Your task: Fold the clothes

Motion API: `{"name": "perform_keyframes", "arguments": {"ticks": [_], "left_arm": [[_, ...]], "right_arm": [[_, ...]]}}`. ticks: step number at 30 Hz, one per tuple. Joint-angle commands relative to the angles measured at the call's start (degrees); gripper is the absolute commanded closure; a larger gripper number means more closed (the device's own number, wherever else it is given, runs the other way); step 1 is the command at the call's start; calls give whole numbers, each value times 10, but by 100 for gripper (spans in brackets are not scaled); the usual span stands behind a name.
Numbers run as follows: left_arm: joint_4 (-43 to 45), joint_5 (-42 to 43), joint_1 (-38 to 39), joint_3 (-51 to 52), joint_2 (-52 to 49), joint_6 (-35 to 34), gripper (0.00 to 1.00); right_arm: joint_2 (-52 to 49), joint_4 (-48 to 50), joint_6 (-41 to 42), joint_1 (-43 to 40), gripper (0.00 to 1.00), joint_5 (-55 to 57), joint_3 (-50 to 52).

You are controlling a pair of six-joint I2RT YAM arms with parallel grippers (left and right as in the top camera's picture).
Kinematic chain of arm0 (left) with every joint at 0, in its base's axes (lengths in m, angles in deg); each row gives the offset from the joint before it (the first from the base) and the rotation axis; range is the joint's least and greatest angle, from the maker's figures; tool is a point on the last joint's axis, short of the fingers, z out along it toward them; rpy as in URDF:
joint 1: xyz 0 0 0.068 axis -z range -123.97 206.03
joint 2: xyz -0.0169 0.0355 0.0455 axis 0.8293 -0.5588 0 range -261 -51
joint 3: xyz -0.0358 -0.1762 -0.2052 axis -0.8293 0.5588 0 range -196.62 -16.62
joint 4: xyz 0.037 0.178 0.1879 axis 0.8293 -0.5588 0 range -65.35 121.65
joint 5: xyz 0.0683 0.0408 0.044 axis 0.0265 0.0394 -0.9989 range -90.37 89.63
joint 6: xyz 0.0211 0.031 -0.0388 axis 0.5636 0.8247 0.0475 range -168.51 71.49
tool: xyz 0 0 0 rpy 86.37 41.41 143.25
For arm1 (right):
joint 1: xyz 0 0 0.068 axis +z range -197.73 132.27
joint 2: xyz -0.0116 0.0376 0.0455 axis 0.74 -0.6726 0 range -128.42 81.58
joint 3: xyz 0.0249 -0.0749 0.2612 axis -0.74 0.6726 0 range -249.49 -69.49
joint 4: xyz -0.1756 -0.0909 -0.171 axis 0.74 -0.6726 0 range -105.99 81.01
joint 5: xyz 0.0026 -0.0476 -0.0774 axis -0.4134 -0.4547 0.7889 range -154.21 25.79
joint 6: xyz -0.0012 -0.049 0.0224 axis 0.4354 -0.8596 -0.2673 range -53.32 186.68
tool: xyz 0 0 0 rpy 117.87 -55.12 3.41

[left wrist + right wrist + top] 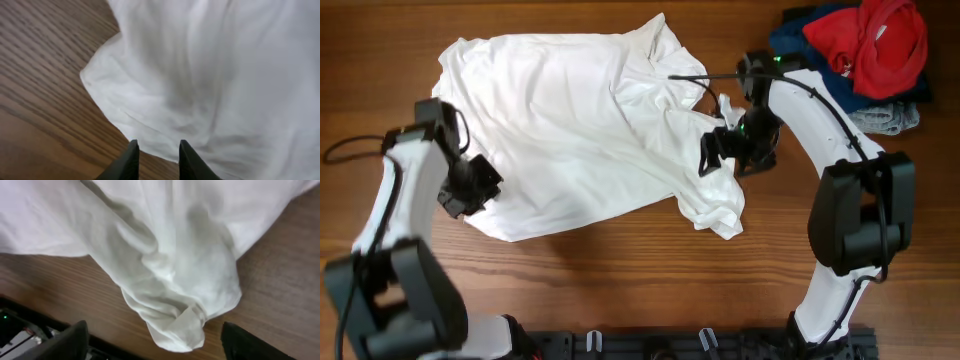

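White T-shirt rumpled, red garment only in overhead, right gripper spread wide, left gripper slightly parted

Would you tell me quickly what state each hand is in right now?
Left hand: slightly open, empty, at the edge of the soft white T-shirt.
Right hand: wide open, empty.

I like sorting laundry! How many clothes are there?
4: white T-shirt spread mid-table; red garment, navy garment and grey garment piled in the overhead view's top right corner. More may hide underneath.
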Motion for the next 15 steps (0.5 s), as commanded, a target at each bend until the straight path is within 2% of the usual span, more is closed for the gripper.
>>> {"name": "perform_keyframes", "arguments": {"ticks": [1, 3, 5, 6, 7, 10, 12, 13, 15], "left_arm": [[39, -3, -31, 66, 72, -25, 68], [56, -21, -50, 89, 84, -26, 54], [71, -40, -72, 103, 85, -25, 24], [95, -44, -87, 114, 85, -25, 15], [116, -44, -99, 120, 85, -25, 11], [160, -44, -122, 123, 79, -25, 3], [186, -40, -132, 123, 77, -25, 2], [198, -31, -135, 124, 75, -25, 5], [221, 10, -136, 127, 64, -24, 17]], "right_arm": [[13, 10, -8, 3, 13, -5, -13], [13, 13, -8, 3, 13, -5, -13], [13, 15, -8, 3, 13, -10, -13], [13, 23, -8, 3, 13, -19, -13], [13, 30, -8, 3, 13, -28, -13], [13, 53, -7, 3, 13, -55, -13], [13, 63, -7, 3, 13, -61, -13], [13, 67, -7, 3, 13, -61, -13], [13, 71, -7, 3, 13, -61, -13]]}}
